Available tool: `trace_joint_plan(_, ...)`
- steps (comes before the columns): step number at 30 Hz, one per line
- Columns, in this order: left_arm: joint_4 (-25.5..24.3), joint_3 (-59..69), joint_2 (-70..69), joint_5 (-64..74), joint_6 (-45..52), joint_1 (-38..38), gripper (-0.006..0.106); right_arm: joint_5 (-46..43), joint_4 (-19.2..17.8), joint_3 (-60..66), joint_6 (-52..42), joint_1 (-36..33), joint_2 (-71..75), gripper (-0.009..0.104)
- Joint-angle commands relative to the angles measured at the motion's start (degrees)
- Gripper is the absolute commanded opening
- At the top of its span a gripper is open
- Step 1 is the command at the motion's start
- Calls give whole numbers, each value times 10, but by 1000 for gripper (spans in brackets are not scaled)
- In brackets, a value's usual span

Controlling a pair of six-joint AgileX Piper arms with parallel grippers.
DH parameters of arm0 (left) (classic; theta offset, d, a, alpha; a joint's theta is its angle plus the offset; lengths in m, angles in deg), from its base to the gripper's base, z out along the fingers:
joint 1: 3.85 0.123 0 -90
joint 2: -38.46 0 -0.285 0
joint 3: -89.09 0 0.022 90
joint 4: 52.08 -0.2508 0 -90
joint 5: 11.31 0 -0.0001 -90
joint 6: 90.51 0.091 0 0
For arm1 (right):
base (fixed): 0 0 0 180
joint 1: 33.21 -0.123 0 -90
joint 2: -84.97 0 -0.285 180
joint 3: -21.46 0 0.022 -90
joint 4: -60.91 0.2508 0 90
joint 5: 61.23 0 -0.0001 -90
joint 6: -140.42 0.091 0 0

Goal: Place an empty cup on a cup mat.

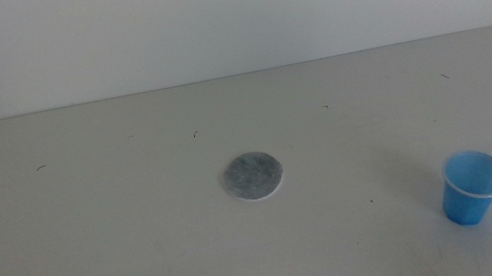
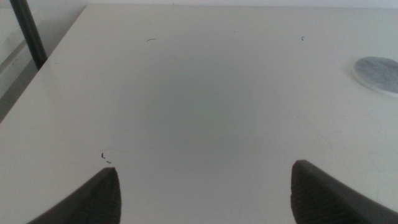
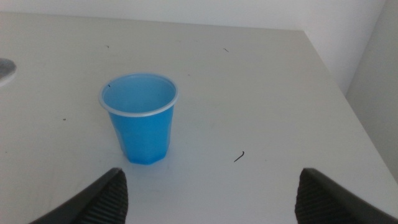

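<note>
The blue cup point(image 1: 474, 186) stands upright and empty on the white table at the front right; it also shows in the right wrist view point(image 3: 140, 118). The grey speckled cup mat point(image 1: 254, 175) lies flat near the table's middle, well to the left of the cup; its edge shows in the left wrist view point(image 2: 379, 73). My right gripper point(image 3: 211, 196) is open and empty, short of the cup and a little to one side of it. My left gripper point(image 2: 205, 193) is open and empty over bare table at the front left, away from the mat.
The white table point(image 1: 120, 231) carries small dark scuff marks. Its right edge point(image 3: 348, 93) runs well to the right of the cup. A dark pole point(image 2: 28, 31) stands beyond the table's left edge. A white wall rises behind the table.
</note>
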Motion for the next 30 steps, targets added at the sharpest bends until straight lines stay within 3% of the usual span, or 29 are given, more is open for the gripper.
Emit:
trace_joint_plan(1,0,-3,-2,-38,-6,1,105,-19,-4,-36,-5,-1,13,87)
trace_joint_plan(16,0,-3,-2,-38,-6,1,105,132,-2,-254,-5,-1,-121,87)
trace_joint_plan(23,0,-3,-2,-38,-6,1,105,198,68,-371,-9,-1,-237,87)
trace_joint_plan(30,0,-3,-2,-38,-6,1,105,317,91,-521,13,-1,-382,87)
